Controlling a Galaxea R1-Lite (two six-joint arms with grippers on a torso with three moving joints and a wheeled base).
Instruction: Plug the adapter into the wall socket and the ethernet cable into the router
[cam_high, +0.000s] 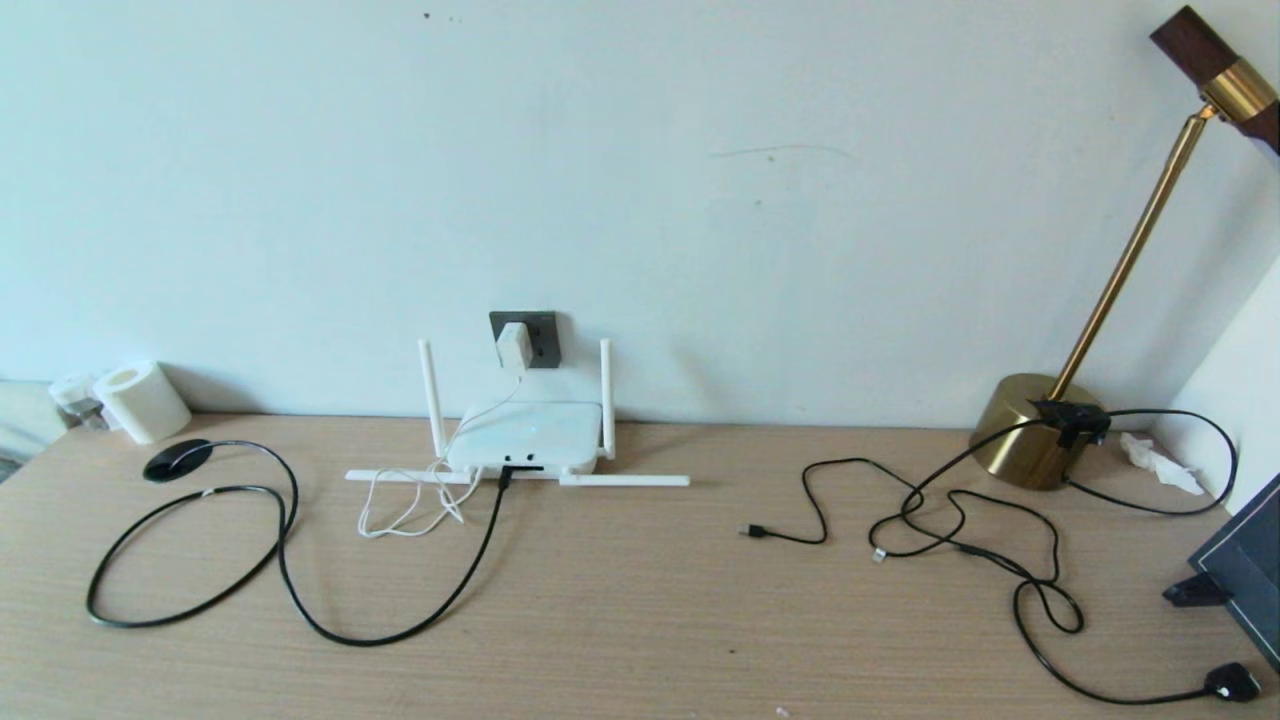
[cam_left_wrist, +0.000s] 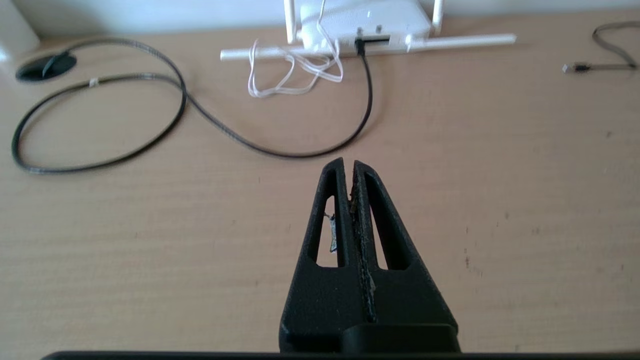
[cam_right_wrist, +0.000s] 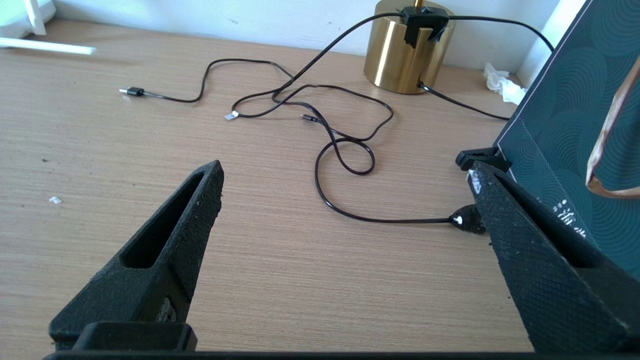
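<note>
The white adapter (cam_high: 514, 346) sits in the dark grey wall socket (cam_high: 541, 331), its thin white cord (cam_high: 405, 505) looping down onto the desk. Below it lies the white router (cam_high: 527, 437) with stick antennas. The thick black ethernet cable (cam_high: 290, 590) has its connector (cam_high: 505, 478) in the router's front port (cam_left_wrist: 361, 45). Neither arm shows in the head view. My left gripper (cam_left_wrist: 348, 163) is shut on nothing, hovering above bare desk in front of the router. My right gripper (cam_right_wrist: 345, 172) stands wide open over the desk's right part, empty.
A brass lamp base (cam_high: 1030, 430) stands at the back right with thin black cables (cam_high: 950, 520) and a black plug (cam_high: 1232, 682) sprawled before it. A dark patterned board (cam_right_wrist: 575, 145) leans at the right edge. A white paper roll (cam_high: 142, 402) and a black grommet (cam_high: 177, 459) sit back left.
</note>
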